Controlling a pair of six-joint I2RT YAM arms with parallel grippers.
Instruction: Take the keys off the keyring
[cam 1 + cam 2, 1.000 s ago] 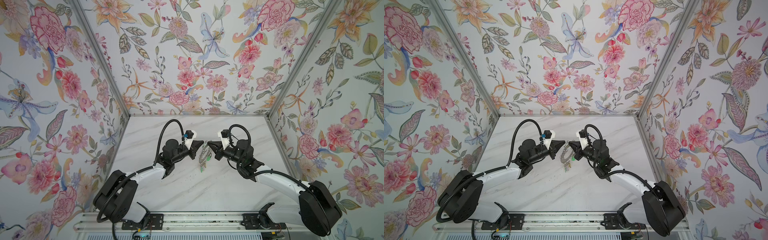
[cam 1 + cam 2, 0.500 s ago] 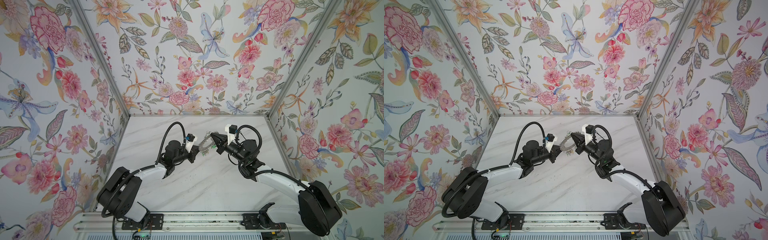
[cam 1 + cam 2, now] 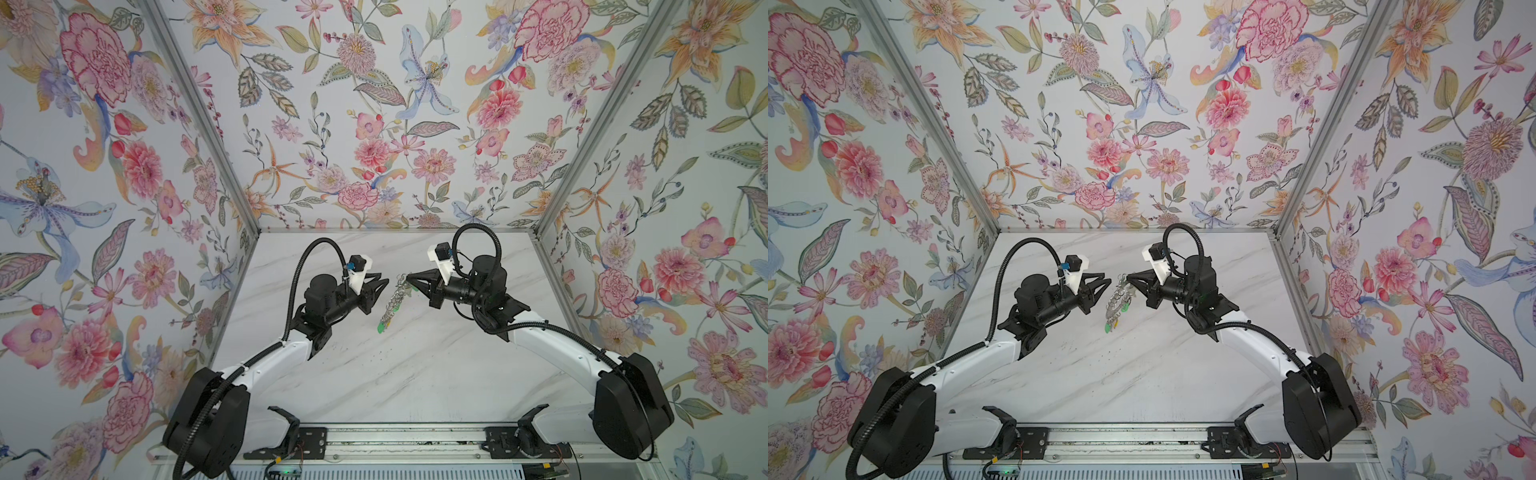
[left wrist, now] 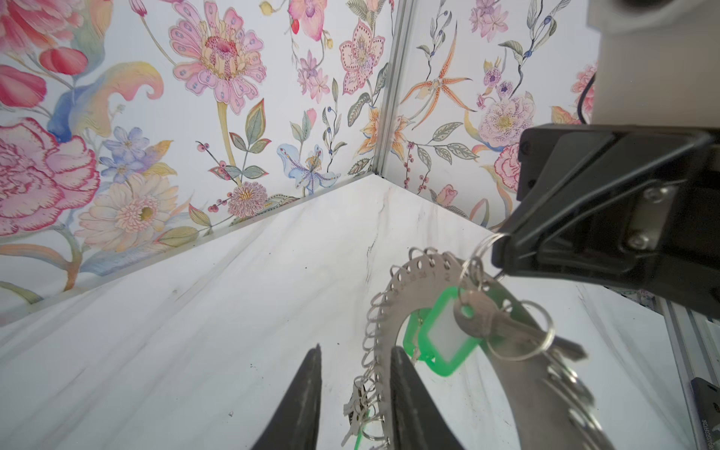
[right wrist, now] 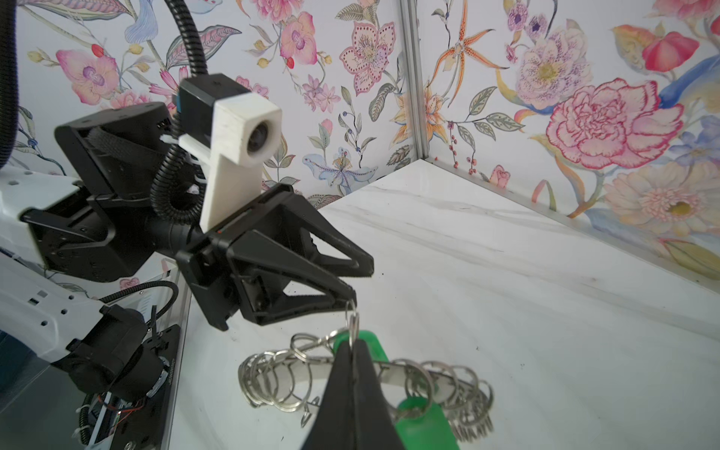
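Observation:
The keyring (image 3: 392, 301) (image 3: 1116, 307), a flat grey ring edged with wire loops, hangs tilted above the marble table. My right gripper (image 3: 409, 277) (image 3: 1128, 276) (image 5: 352, 345) is shut on one wire loop at its top. Keys with green tags (image 4: 448, 335) (image 5: 424, 428) dangle from it; the lowest tag (image 3: 381, 328) hangs well above the table. My left gripper (image 3: 385, 279) (image 3: 1108, 279) (image 4: 356, 348) stands open just left of the keyring. In the left wrist view the ring's rim (image 4: 428, 272) runs close along one finger (image 4: 405, 393); whether they touch I cannot tell.
Floral walls close in the table (image 3: 415, 374) at the back and on both sides. A metal rail (image 3: 395, 440) with the arm bases runs along the front. Small dark specks (image 3: 365, 353) lie on the marble below the keyring.
My left gripper has opened and drawn back to the left. The keyring, raised between both grippers half a second ago, now hangs down from the right gripper alone.

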